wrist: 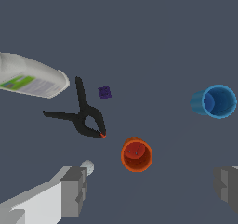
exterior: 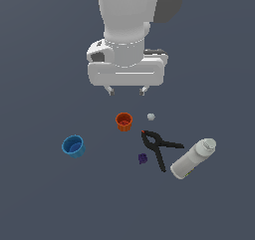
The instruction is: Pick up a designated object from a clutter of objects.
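**Overhead, the arm is hanging above the scattered clutter**

Clearly the gripper [exterior: 127, 90] is hanging above the dark floor [exterior: 40, 199] with its two fingers spread wide and nothing between them; in the wrist view one finger [wrist: 74, 190] is showing at one side of the picture and the other at the far side, with a broad gap between.

The tiny pale grey ball [exterior: 151, 117] is lying on the floor below the gripper, towards the exterior view's right of the orange cup [exterior: 124, 121]. The two are near each other but not touching. In the wrist view the ball [wrist: 87, 167] is peeping out just beside the tip of the nearer finger, partly hidden by it.

The black clamp [exterior: 158, 147] is lying flat just in front of the ball in the exterior view, its red tip [exterior: 143, 132] pointing towards the cup and ball and its handles splaying away. The small purple lump [exterior: 143, 158] is sitting close beside the clamp, on the exterior view's left of it. The white bottle [exterior: 193, 158] is lying on its side at the exterior view's right, just beyond the clamp's handles, its green-patched label showing in the wrist view. The blue cup [exterior: 73, 146] is standing well apart from everything else, at the exterior view's left.

Nothing is resting on the ball; the cup and the clamp's tip are its closest neighbours.
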`<state>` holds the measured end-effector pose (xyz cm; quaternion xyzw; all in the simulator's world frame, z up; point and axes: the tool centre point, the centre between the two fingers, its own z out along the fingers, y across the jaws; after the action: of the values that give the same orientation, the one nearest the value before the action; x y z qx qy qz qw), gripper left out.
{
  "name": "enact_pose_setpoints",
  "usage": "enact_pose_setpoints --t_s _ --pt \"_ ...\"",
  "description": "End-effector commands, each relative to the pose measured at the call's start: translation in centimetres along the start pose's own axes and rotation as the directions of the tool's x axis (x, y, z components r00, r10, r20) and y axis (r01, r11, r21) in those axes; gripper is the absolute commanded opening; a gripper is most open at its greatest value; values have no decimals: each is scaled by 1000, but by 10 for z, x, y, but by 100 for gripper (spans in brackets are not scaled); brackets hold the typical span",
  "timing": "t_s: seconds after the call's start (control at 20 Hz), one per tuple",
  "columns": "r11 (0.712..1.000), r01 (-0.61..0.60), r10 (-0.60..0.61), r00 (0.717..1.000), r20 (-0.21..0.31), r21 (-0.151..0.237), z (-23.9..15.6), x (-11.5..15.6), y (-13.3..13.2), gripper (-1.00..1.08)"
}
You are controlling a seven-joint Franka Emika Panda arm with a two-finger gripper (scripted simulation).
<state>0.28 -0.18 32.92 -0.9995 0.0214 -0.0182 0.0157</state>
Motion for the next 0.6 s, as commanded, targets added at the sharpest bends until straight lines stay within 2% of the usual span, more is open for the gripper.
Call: enact_pose_setpoints --t_s 0.0,0.55 --pt "1000 0 0 1000 0 0 2 0 -1 100" --pt "1000 4 -4 1000 7 -15 51 -9 -23 100"
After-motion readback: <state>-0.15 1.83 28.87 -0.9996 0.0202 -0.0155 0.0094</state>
